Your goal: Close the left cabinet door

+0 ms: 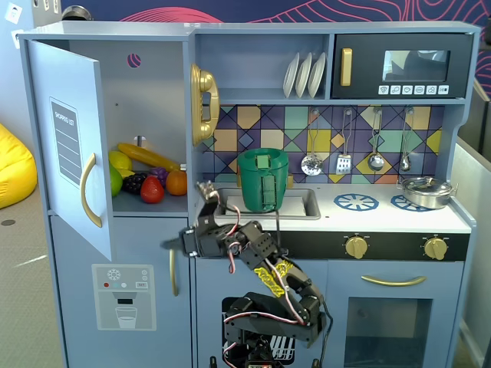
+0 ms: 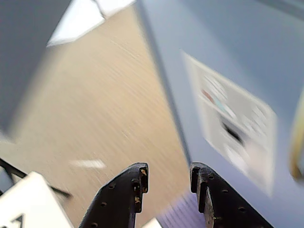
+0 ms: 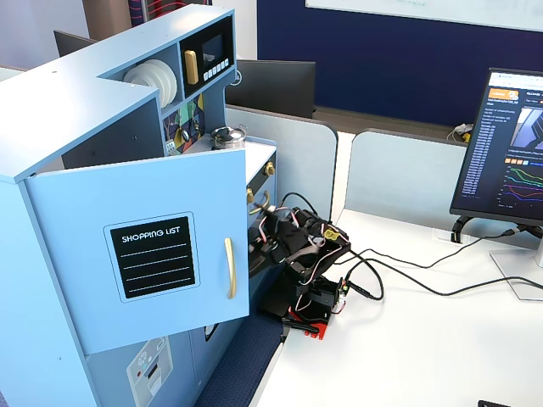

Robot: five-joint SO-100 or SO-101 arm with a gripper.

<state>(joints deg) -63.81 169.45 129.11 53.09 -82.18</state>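
Fixed views show the left cabinet door (image 1: 69, 146) swung wide open, hinged at its left edge, long axis vertical, up and left of the fingers (image 1: 170, 246), which are parted narrowly and hold nothing. Toy fruit (image 1: 146, 180) is seen inside the open compartment.

Left cabinet door (image 3: 136, 254) stands wide open, swung out toward cam; black "SHOPPING LIST" panel (image 3: 153, 255) and gold handle (image 3: 229, 268) face us. Robot arm (image 3: 299, 254) sits behind door's right edge, on white surface (image 3: 407, 356), gripper hidden. Cables (image 3: 424, 284) run right toward monitor (image 3: 505, 153) at far right. Plates (image 3: 157, 80) and microwave (image 3: 212, 51) up top.
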